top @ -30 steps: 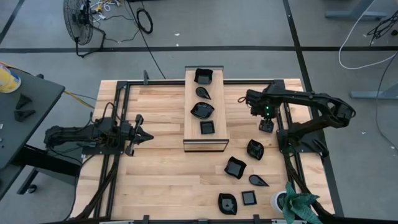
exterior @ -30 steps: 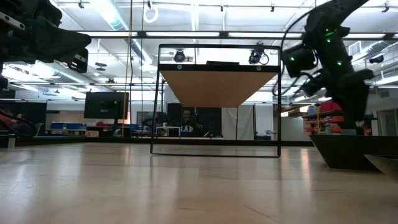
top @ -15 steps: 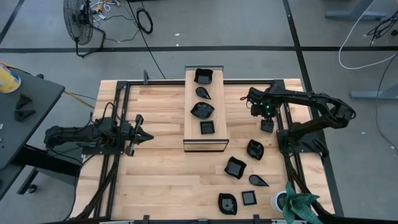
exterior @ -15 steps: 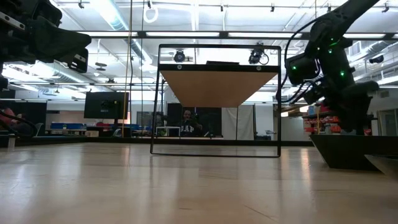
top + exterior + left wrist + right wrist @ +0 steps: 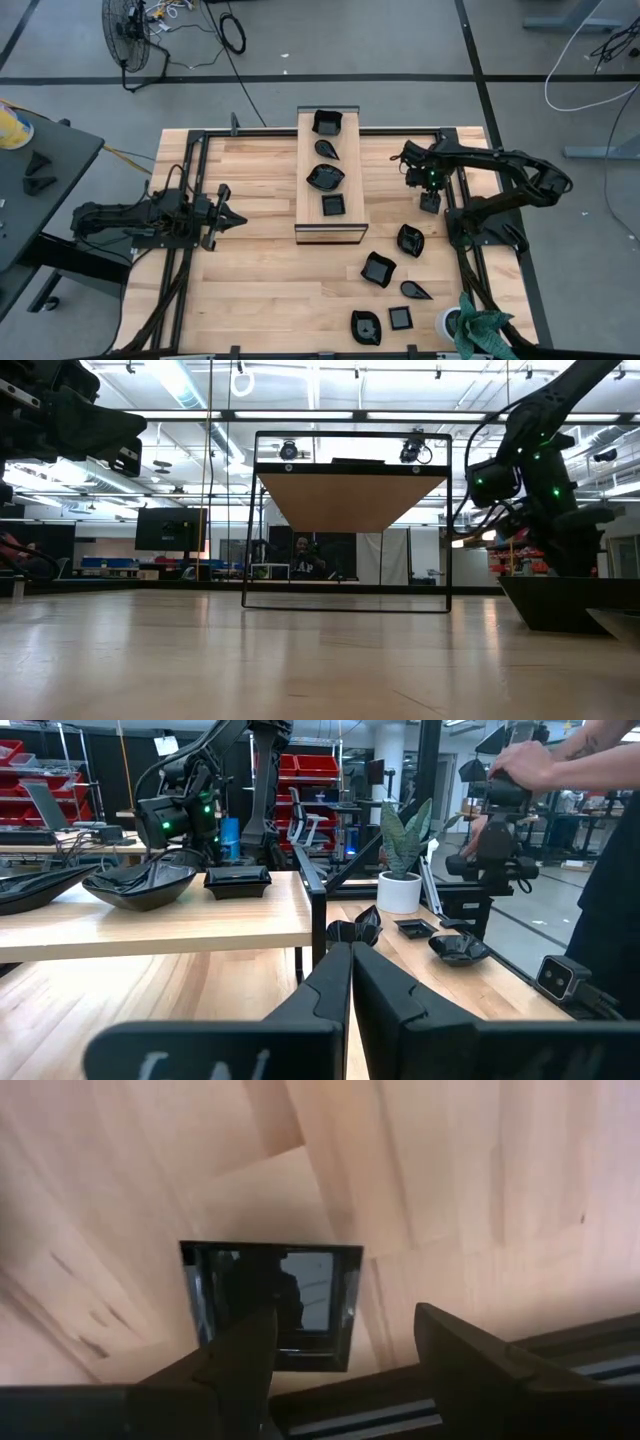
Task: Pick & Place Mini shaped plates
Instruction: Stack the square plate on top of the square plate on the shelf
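Several glossy black mini shaped plates lie on the raised wooden board (image 5: 327, 232), among them a square one (image 5: 333, 205). Others rest flat on the table at the near right, such as a wavy one (image 5: 378, 269). A small square plate (image 5: 430, 203) (image 5: 270, 1305) lies flat by the right rail. My right gripper (image 5: 424, 186) (image 5: 345, 1345) hangs open above it, pointing down; the plate shows beside and partly behind one finger (image 5: 235, 1365), untouched. My left gripper (image 5: 225, 215) (image 5: 350, 982) waits shut and level at the table's left.
The raised board stands mid-table between the arms. Black frame rails (image 5: 455, 215) run along both sides. A plant in a white pot (image 5: 455, 320) (image 5: 400, 892) stands at the near right corner. A person's hand (image 5: 525, 765) holds a device beyond the table's near side.
My right gripper has sunk toward the small square plate and shifted a little toward the table's right edge, staying open. The plates have not moved.
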Motion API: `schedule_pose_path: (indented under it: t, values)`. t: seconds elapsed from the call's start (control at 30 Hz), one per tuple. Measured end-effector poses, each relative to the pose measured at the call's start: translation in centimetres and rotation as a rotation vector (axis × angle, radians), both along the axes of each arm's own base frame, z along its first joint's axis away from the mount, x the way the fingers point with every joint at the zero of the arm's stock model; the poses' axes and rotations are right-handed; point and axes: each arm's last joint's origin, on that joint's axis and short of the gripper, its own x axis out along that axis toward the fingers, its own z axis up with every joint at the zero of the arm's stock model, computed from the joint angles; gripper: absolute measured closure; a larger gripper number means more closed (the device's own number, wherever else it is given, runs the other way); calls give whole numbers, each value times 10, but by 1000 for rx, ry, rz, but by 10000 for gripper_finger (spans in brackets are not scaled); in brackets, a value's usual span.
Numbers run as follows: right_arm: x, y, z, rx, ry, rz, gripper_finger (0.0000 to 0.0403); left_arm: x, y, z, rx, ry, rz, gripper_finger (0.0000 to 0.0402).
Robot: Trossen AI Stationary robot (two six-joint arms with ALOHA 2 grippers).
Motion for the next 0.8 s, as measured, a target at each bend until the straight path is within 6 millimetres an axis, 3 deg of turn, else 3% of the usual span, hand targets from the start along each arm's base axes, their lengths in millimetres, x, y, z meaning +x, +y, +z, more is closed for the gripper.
schedule_pose_path:
  t: [0.6, 0.8]
  values:
    - [-3, -4, -21, 34, 34, 32, 165, 0, 0, 0, 0, 0, 0, 383]
    - [-3, -4, -21, 35, 34, 32, 203, 0, 0, 0, 0, 0, 0, 383]
